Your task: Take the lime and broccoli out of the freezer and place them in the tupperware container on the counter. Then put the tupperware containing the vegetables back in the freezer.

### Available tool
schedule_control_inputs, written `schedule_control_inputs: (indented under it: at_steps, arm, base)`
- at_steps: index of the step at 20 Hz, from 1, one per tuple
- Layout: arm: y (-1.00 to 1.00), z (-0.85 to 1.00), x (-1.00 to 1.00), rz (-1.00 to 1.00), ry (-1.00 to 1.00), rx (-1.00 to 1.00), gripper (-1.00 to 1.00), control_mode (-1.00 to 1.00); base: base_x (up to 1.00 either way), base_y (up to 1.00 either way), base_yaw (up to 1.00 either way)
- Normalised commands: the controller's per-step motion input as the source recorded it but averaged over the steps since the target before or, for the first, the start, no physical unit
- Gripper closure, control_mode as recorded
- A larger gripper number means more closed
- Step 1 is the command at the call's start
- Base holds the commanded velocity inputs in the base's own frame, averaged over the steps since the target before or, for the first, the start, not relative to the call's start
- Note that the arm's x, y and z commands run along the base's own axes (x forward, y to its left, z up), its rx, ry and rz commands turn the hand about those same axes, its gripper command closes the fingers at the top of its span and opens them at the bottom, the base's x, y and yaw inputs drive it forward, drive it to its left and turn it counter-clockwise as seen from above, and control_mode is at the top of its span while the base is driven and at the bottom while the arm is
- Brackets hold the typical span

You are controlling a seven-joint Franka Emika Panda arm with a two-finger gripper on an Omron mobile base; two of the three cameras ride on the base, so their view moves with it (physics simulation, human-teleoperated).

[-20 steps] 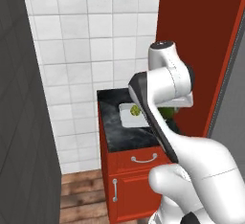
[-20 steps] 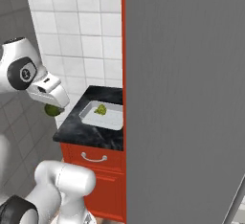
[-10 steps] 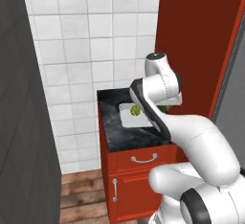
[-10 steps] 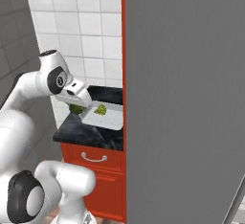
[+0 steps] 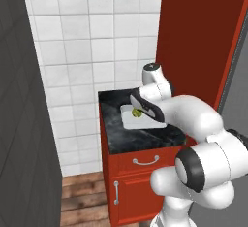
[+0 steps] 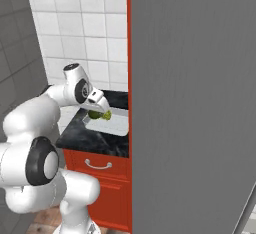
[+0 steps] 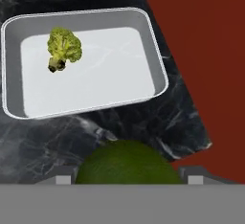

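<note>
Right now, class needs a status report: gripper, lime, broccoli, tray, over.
Gripper shut on lime, above counter beside tupperware container. Broccoli already in tray. Nothing in the way.

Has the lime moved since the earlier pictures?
Yes. The lime, held in the gripper, moved toward the tupperware container, reaching its near rim.

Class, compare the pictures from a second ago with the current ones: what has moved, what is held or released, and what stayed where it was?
The arm has swung in over the counter, carrying the lime in the gripper towards the tupperware container. The lime is still held, not released, and hangs beside the tray's rim. The broccoli lies in the tray as before; the tray has not shifted.
</note>
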Motion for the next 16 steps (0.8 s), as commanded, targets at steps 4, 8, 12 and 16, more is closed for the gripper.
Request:
schedule_control_inputs:
  at_steps: [4, 8, 12, 16]
  arm:
    - [-0.05, -0.42, 1.00, 0.00, 0.00, 0.00, 1.00, -1.00]
    - [-0.28, -0.51, 0.86, 0.00, 0.00, 0.03, 1.00, -1.00]
    - [-0.29, -0.57, 0.80, 0.00, 0.01, 0.04, 1.00, -1.00]
    - [-0.18, -0.61, 0.55, 0.00, 0.01, 0.02, 1.00, -1.00]
  base:
    - [0.00, 0.00, 0.00]
    - [0.00, 0.00, 0.00]
    - [0.00, 0.00, 0.00]
    - [0.00, 0.00, 0.00]
